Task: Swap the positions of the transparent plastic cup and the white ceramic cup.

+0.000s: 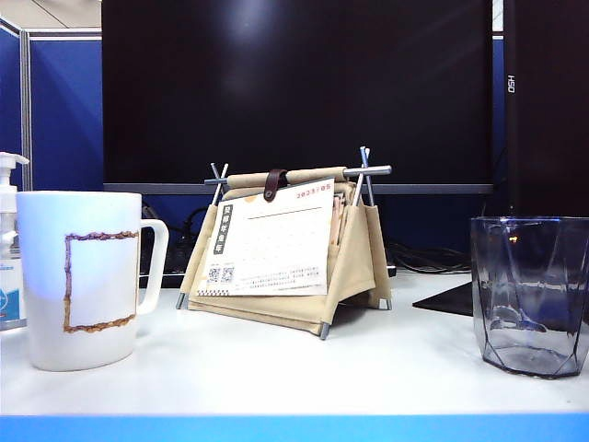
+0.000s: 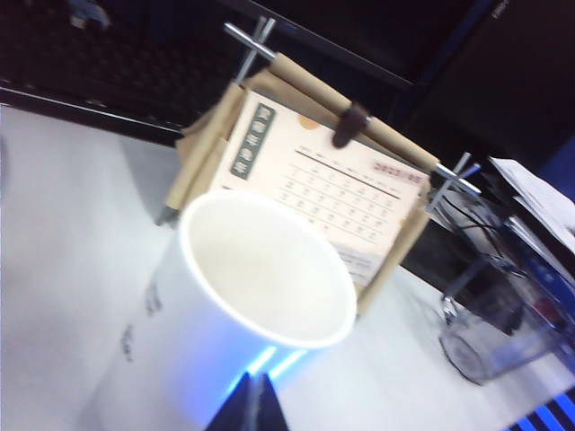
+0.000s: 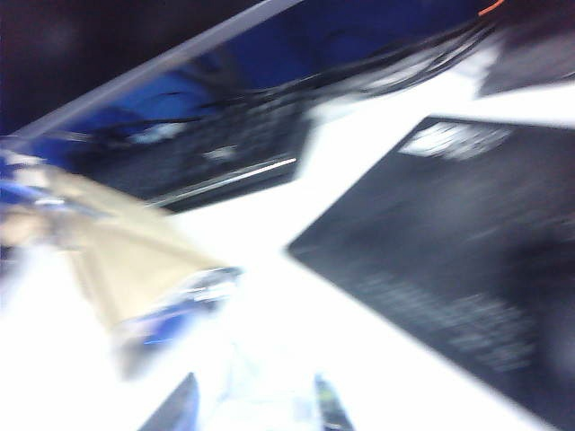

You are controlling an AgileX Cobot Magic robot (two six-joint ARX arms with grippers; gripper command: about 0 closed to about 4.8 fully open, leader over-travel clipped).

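I hover the closed left gripper (image 2: pixel 252 409) in front of the white ceramic cup (image 1: pixel 83 276); the right gripper (image 3: pixel 256 404), jaws parted, nears the transparent plastic cup (image 1: pixel 531 295). Next: grasp both.

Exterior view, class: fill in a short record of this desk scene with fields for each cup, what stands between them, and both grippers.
white ceramic cup: left, upright, handle toward middle
transparent plastic cup: right, upright
between them: desk calendar on canvas stand
left gripper: shut, in front of white cup, holding nothing
right gripper: jaws apart, blurred, over the desk

"2025/05" on desk calendar (image 1: pixel 276 241)
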